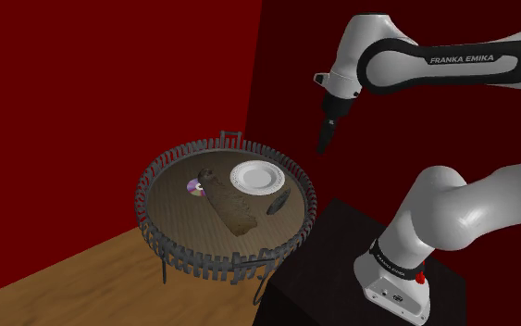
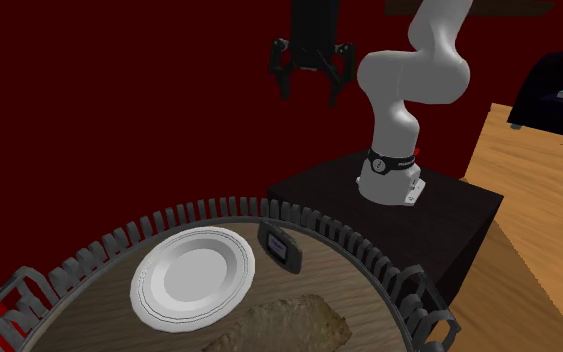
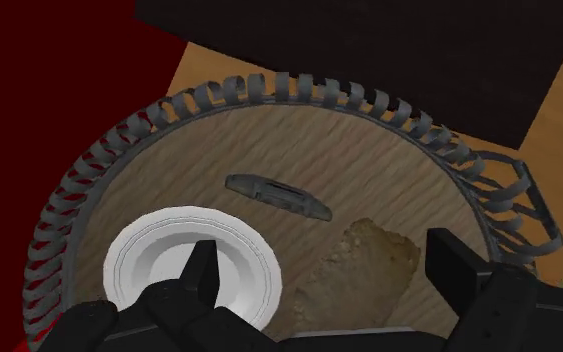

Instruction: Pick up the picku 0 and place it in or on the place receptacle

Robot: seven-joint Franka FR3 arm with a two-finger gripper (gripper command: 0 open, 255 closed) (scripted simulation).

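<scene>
- Black stand (image 2: 389, 215) carries the arm; the tool (image 2: 312, 78) hangs high up, fingers apart, nothing between them.
- Round worktop (image 3: 299, 88) with a slatted rim sits just beside the stand.
- Dark flat device (image 3: 277, 195) lies on the worktop near the stand-side rim, close to the white plate (image 2: 193, 276), with a gap between them.
- Brown rough slab (image 1: 231, 211) lies near both, with a small disc (image 1: 194, 188) by its far end.
- Red wall (image 1: 82, 93) behind.

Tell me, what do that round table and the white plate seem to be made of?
The table top looks like matte wood, with brown grain lines running across it. Its railing is dull grey, perhaps metal. The plate is plain white and smooth with a raised rim, possibly ceramic, though the look leaves that open.
</scene>
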